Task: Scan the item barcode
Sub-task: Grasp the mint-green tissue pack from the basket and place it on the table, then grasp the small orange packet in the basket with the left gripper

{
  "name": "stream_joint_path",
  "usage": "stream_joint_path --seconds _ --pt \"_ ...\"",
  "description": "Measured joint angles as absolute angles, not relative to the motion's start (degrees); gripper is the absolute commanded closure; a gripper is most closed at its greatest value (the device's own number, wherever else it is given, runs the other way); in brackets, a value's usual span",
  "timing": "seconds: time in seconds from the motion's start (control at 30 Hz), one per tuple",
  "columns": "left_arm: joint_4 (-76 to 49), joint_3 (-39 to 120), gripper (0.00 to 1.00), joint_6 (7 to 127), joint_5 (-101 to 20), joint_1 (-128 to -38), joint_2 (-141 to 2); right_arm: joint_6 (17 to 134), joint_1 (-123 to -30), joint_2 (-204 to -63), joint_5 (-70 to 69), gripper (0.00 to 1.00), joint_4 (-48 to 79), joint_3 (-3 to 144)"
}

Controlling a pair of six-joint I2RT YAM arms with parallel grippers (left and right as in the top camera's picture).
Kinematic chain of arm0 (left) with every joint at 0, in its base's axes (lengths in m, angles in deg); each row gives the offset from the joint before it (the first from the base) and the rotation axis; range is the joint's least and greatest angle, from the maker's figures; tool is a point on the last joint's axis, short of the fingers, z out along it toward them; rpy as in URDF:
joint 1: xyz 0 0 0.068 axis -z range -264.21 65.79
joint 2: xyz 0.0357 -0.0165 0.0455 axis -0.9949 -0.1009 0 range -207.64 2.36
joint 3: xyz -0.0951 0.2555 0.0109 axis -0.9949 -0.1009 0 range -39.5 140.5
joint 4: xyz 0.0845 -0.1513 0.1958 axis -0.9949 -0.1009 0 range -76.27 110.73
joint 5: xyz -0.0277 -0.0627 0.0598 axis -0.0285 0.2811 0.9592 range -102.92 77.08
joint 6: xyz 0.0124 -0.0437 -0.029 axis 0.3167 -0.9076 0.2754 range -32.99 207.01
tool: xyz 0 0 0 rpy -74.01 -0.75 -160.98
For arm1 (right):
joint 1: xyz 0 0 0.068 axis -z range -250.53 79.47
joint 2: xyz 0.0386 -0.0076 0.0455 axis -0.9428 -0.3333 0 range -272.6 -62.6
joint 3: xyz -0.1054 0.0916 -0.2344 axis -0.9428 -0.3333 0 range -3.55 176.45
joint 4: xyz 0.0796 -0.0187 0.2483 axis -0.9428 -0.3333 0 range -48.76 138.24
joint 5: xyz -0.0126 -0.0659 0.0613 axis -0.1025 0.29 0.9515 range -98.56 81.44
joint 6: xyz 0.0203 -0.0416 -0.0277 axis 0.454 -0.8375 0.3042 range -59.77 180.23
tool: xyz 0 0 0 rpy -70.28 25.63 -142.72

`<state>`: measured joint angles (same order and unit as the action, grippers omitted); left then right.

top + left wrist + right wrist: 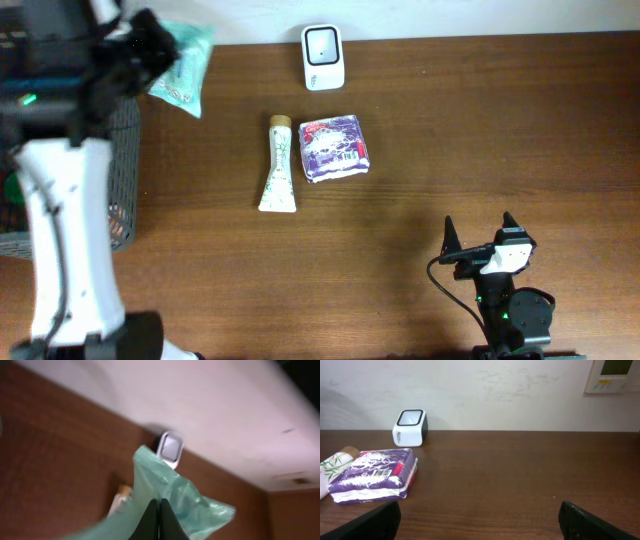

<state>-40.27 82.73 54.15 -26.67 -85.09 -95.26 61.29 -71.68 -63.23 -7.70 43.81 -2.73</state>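
While left jaws pinch crinkly, perhaps plastic pouch (192, 505) | boxy scanner (323, 44)

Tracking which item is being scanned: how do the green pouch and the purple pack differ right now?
The green pouch is pinched in the shut left end effector; the purple pack lies free on the table. The green pouch is at the back left corner, the purple pack mid-table beside the tube. Both look like soft plastic packaging.
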Motion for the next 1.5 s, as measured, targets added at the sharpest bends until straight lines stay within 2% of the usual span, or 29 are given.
stream_joint_path --seconds 0.27,0.47,0.67,0.7,0.77,0.8,0.93,1.03,1.1,1.13,1.17,1.2,1.3,1.5 --pt "-44.3 82.6 1.0 51.7 -8.7 -73.5 -112.8 61.3 -71.7 -63.2 -7.7 0.01 43.8 -2.7" --pt "-47.2 82.5 1.0 50.8 -1.3 -72.5 -121.3 61.4 -71.7 -63.2 -7.7 0.01 43.8 -2.7" --pt "-48.8 82.5 1.0 50.7 0.1 -72.4 -129.1 61.3 -71.7 -63.2 -7.7 0.01 43.8 -2.7" --pt "-48.8 82.5 0.94 50.7 0.1 -72.3 -129.8 61.3 -71.7 -63.2 -7.7 0.01 43.8 -2.7" --pt "-48.8 82.5 0.74 50.6 0.1 -72.2 -131.1 61.3 -71.7 -63.2 -7.7 0.01 43.8 -2.7" --pt "-48.9 82.5 0.7 50.3 0.1 -72.2 -131.3 61.3 -71.7 -63.2 -7.7 0.01 43.8 -2.7" --pt "-49.0 82.5 0.63 50.6 0.3 -72.2 -131.4 61.3 -71.7 -63.2 -7.7 0.01 43.8 -2.7" --pt "-52.6 86.7 0.59 55.3 0.3 -72.2 -131.7 61.3 -71.7 -63.2 -7.7 0.01 43.8 -2.7" --pt "-58.5 99.9 0.32 60.7 0.3 -72.4 -132.6 61.3 -71.7 -63.2 -7.7 0.01 43.9 -2.7" --pt "-59.8 104.5 0.27 62.0 0.5 -72.5 -132.4 61.3 -71.7 -63.2 -7.7 0.01 43.8 -2.7" --pt "-63.0 111.9 0.18 62.8 0.4 -72.7 -132.4 61.3 -71.7 -63.2 -7.7 0.01 43.8 -2.7" --pt "-64.5 123.3 0.02 63.9 0.6 -73.7 -132.1 61.3 -71.7 -63.2 -7.7 0.01 43.8 -2.7" --pt "-66.2 138.4 0.01 65.0 0.6 -78.5 -129.6 61.3 -71.7 -63.2 -7.7 0.01 43.8 -2.7" --pt "-73.9 140.0 0.01 65.1 1.1 -95.0 -125.4 61.3 -71.7 -63.2 -7.7 0.01 43.8 -2.7"
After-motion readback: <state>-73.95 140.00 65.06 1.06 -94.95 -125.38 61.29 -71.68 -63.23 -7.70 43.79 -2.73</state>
